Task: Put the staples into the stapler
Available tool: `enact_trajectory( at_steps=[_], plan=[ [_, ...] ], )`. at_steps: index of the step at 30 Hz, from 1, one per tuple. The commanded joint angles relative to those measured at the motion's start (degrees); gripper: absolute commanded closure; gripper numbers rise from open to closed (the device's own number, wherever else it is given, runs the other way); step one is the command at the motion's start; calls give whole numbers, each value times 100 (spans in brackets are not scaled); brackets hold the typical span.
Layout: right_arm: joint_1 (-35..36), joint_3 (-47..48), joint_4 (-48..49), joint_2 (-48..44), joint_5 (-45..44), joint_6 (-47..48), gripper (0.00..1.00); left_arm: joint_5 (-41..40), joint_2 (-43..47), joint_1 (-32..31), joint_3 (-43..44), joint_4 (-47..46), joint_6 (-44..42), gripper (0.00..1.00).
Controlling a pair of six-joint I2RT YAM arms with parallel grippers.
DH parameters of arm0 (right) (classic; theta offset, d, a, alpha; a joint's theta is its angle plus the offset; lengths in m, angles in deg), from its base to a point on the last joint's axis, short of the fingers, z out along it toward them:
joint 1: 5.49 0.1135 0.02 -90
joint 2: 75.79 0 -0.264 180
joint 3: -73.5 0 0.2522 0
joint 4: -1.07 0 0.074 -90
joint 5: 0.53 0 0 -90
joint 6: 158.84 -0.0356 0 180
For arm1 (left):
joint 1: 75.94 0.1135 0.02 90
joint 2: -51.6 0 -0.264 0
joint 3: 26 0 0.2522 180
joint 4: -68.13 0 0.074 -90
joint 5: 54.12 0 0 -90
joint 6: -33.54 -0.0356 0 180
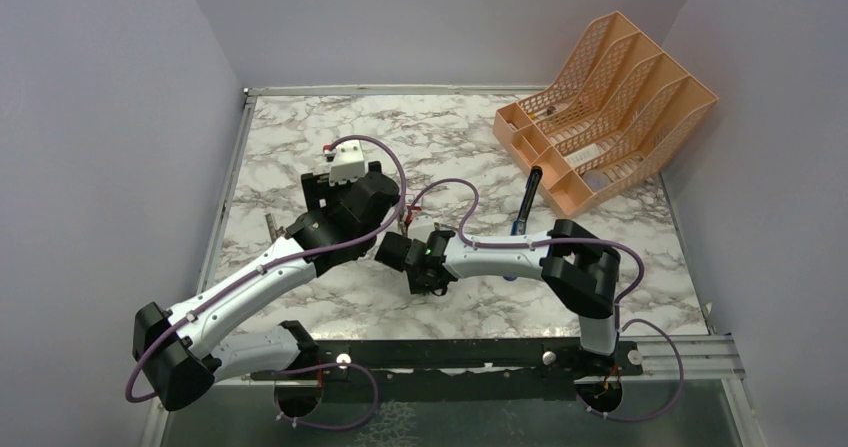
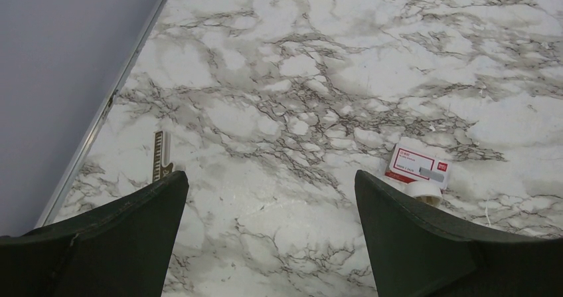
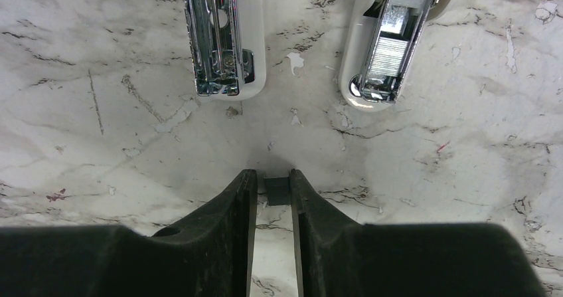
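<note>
In the right wrist view the white stapler lies opened on the marble in two long halves. One half shows a chrome inner rail, the other half an open silver channel. My right gripper sits just in front of their near ends, shut on the staples, a small grey block between the fingertips. In the top view the right gripper points down at mid-table and hides the stapler. My left gripper is open and empty above bare marble near the left wall. It is hidden under its wrist in the top view.
A small red-and-white cardboard box and a tiny white stub lie by the left gripper's right finger. A thin ridged metal strip lies near the left wall. A blue-and-black tool leans by the orange file organiser at back right.
</note>
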Motion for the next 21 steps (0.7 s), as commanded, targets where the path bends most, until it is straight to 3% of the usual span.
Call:
enact_trajectory(
  at_steps=[1, 7, 13, 21],
  plan=[
    [20, 68, -183, 233, -208, -82, 70, 126, -21, 76, 217, 14, -34, 5],
    [18, 42, -162, 122, -215, 33, 79, 131, -8, 153, 206, 14, -16, 5],
    [18, 28, -3, -147, -522, 231, 79, 190, -60, 258, 234, 14, -23, 5],
    [-333, 17, 843, -634, -705, 996, 78, 1095, -212, 934, 281, -34, 18, 5]
  ],
)
